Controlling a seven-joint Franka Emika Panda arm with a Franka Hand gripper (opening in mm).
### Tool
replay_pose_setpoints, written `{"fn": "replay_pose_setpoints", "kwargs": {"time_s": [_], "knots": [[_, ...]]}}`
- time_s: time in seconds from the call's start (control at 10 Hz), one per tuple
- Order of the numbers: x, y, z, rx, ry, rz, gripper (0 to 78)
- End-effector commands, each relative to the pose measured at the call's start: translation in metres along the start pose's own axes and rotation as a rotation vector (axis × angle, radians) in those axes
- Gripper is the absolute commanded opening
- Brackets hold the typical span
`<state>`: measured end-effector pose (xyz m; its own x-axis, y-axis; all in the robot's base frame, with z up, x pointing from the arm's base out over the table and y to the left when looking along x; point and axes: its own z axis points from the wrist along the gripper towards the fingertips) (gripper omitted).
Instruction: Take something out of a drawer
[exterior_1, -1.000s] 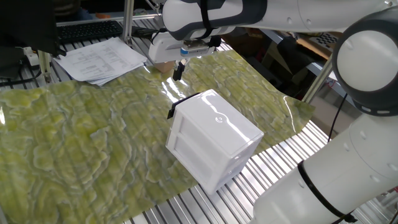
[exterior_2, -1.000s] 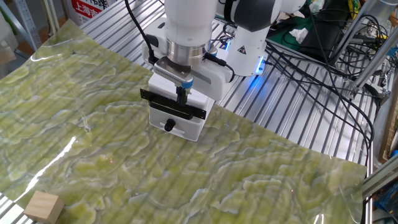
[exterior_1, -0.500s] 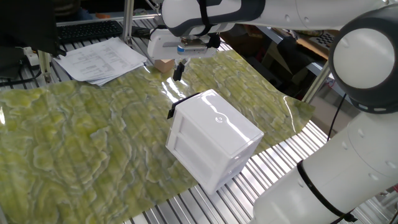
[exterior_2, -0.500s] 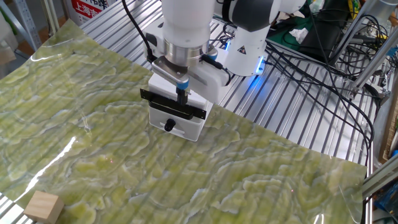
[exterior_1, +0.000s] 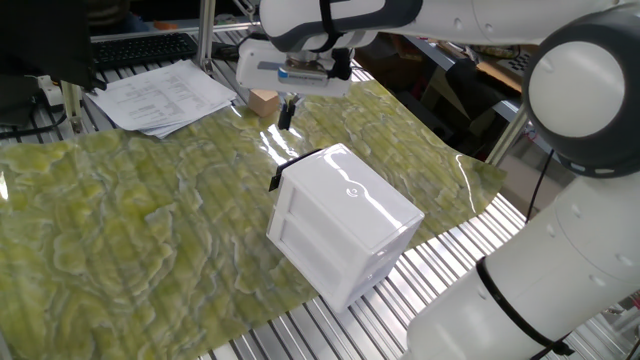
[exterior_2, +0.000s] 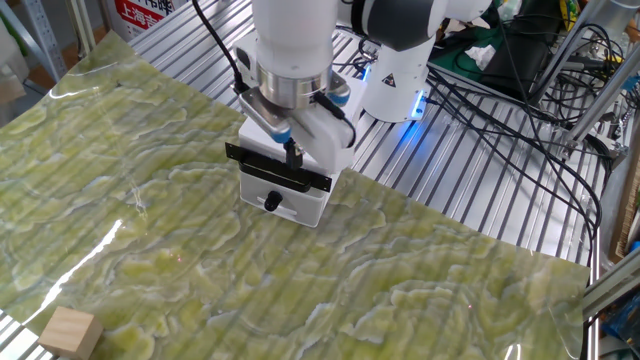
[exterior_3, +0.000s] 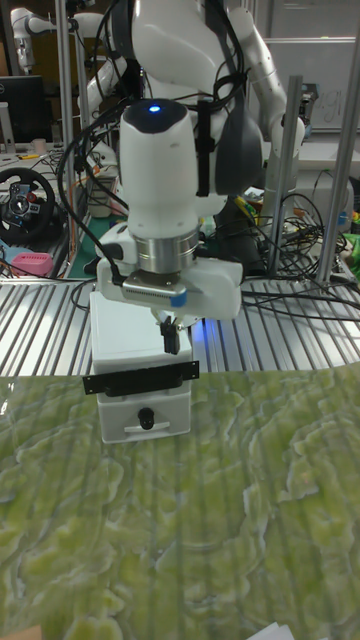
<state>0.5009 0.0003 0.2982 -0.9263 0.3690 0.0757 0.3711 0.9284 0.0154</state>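
I have kept my pincer (exterior_2: 292, 152) at the same height since a second ago; its fingers are pressed together, empty, above the drawer (exterior_2: 278, 166) and its black front. The pale wooden cube (exterior_2: 68, 332) lies on the green mat (exterior_2: 180, 260), well apart from the white box (exterior_1: 345, 220).

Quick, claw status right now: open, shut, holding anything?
Claw: fingers together, shut, holding nothing visible, hanging just above the black handle bar of the white plastic drawer box.
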Motion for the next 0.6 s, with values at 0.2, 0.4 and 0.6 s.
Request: {"fn": "replay_pose_setpoints", "kwargs": {"time_s": [0.2, 0.4, 0.6], "knots": [[-0.01, -0.003, 0.0, -0.021, 0.025, 0.192, 0.0], [-0.013, -0.006, 0.0, -0.021, 0.017, 0.228, 0.0], [-0.019, -0.01, 0.0, -0.026, 0.003, 0.283, 0.0]]}}
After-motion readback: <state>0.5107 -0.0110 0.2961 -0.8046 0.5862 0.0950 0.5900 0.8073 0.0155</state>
